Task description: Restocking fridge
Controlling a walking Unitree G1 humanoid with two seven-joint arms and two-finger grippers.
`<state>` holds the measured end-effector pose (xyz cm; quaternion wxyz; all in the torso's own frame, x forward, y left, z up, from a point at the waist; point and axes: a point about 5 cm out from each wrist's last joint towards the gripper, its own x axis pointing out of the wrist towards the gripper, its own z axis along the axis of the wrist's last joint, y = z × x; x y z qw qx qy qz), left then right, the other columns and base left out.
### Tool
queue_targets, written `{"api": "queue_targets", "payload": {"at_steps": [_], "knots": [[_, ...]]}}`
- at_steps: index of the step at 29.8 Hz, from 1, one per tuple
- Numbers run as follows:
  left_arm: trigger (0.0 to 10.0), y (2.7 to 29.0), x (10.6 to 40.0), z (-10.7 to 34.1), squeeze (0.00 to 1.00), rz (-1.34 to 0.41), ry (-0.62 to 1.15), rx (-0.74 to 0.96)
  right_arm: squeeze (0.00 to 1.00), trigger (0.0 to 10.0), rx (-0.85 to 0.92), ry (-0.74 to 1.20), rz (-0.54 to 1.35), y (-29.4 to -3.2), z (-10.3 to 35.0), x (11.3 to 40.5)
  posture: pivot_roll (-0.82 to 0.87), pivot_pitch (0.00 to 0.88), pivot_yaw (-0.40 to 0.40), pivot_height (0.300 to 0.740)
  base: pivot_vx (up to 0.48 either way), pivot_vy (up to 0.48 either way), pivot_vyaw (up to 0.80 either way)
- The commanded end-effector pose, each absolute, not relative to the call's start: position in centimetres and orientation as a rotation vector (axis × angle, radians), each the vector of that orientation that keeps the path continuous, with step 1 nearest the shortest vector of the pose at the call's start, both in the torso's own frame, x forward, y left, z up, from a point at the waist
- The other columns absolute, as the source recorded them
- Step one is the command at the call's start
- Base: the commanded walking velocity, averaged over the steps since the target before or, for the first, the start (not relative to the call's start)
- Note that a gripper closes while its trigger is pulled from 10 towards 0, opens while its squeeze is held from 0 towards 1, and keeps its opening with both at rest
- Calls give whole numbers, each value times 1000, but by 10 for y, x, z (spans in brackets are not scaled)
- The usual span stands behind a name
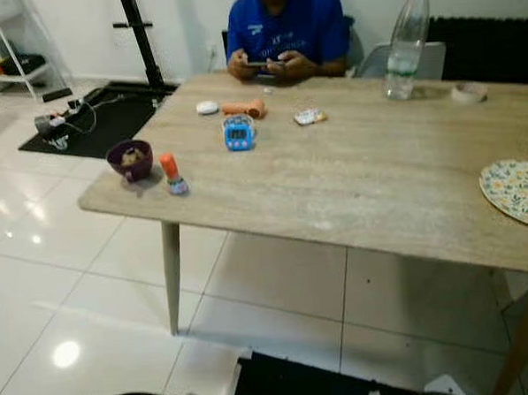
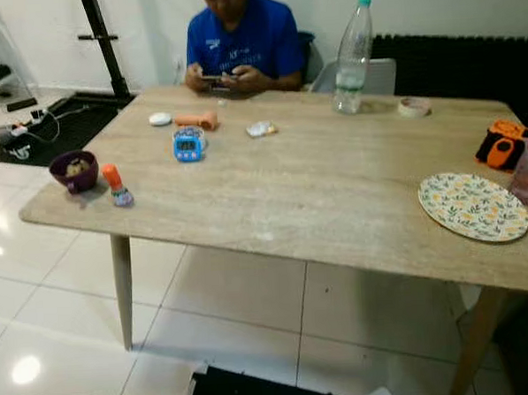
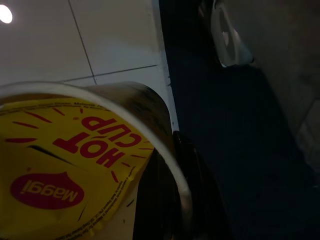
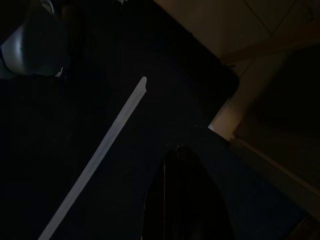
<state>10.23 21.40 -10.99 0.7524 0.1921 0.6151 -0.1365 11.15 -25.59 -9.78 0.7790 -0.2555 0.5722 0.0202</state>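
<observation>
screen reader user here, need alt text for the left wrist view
A yellow Maggi Hot Cup noodle cup sits close to the camera, held against a black finger of the left pincer. Beyond it lie white floor tiles and a dark mat.

The yellow lid of the noodle cup (image 3: 65, 170) is showing "HOT CUP" in red letters and the brand "Maggi" in yellow on a red patch, with fine print along the rim too small to read. White lettering is running across the person's blue shirt (image 1: 281, 24), too blurred to read
</observation>
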Motion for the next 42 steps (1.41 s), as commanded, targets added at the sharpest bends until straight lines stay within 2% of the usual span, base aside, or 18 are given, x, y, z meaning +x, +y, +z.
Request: {"api": "queue_targets", "payload": {"at_steps": [1, 42], "knots": [[10000, 205, 102, -112, 0, -335, 1334, 434, 0, 10000, -566, 1243, 65, -255, -98, 111, -12, 29, -5, 740, -292, 0, 0], [10000, 203, 85, -116, 0, -356, 1368, 461, 0, 10000, -551, 1246, 71, -251, -100, 110, -10, 29, -1, 740, -296, 0, 0]]}}
